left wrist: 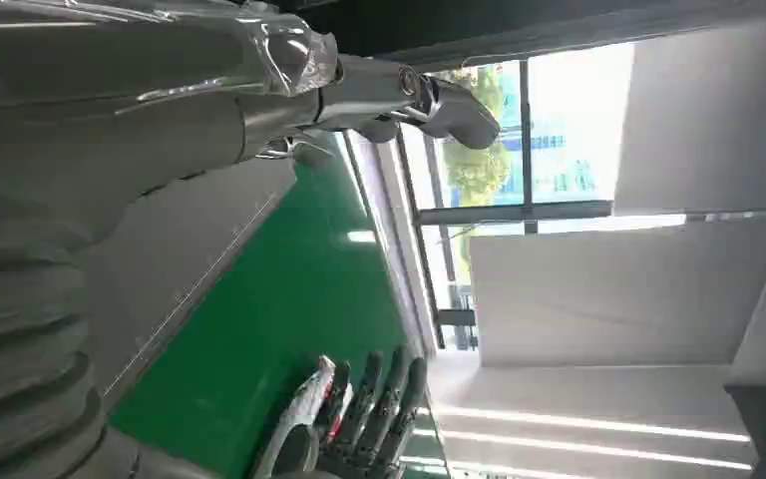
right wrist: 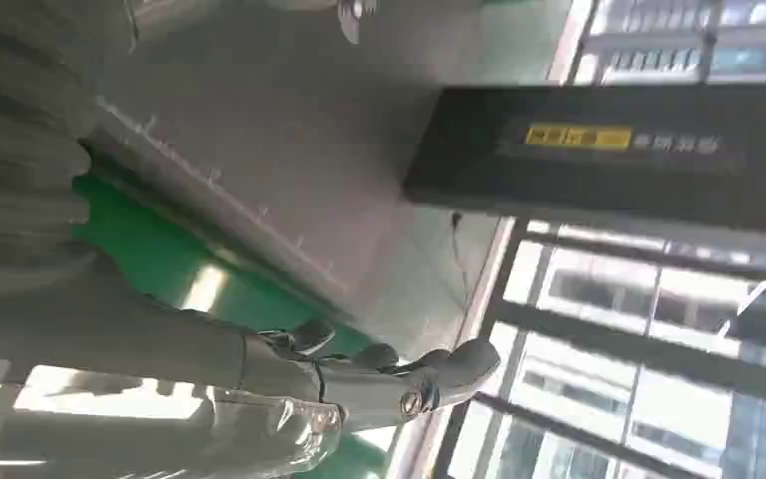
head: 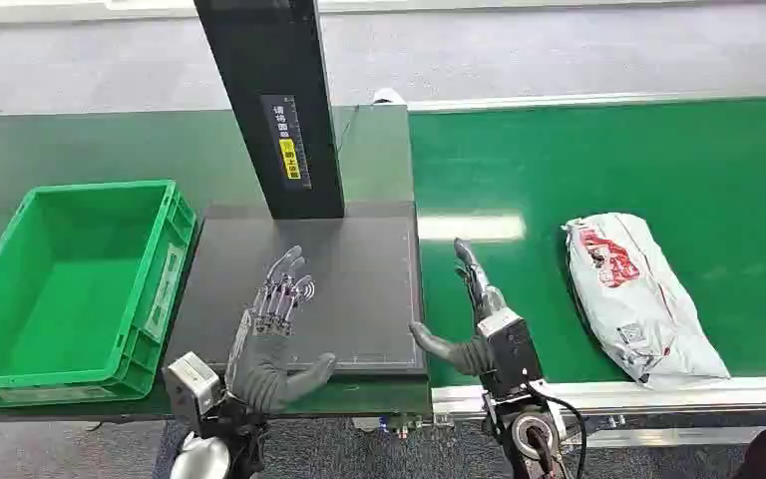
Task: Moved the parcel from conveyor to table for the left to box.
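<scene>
Parcel [head: 639, 294]: white poly bag with red print, lying flat on the green conveyor [head: 598, 170], near its front edge.
Right hand [head: 474, 317]: just left of the parcel, apart from it, fingers [head: 467, 261] released and extended, grasping nothing.
Left hand [head: 277, 339]: over the dark grey surface [head: 359, 274], fingers spread, released.
Box [head: 70, 289]: green crate, left of the grey surface.
Post [head: 274, 100]: black, upright behind the surface.
</scene>
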